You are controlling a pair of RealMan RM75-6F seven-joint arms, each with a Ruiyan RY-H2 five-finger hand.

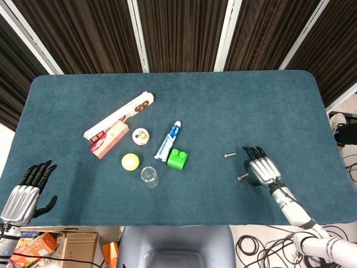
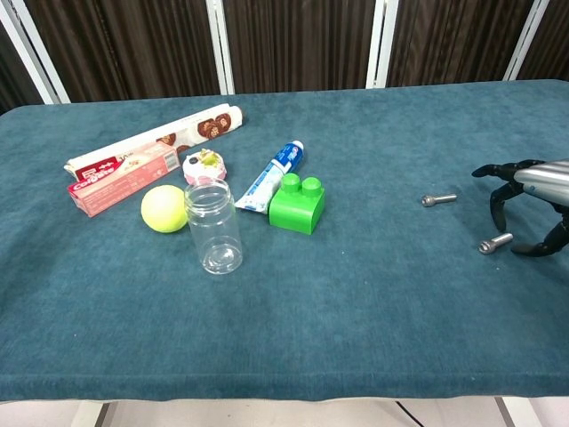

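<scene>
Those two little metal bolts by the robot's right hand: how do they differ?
The near bolt lies right beside the right hand, between its curved fingers and thumb in the chest view; the far bolt lies apart from the hand, further up the table. The far bolt lies almost level across the picture; the near bolt lies slanted. Both are short, silver-grey and lying flat on the blue table, and neither is held.

Your right hand (image 1: 262,170) of glossy silver metal, shiny steel bolt (image 2: 495,242), matt teal cloth table (image 1: 223,111), clear plastic jar (image 2: 213,229), glossy green plastic brick (image 2: 297,204)
</scene>
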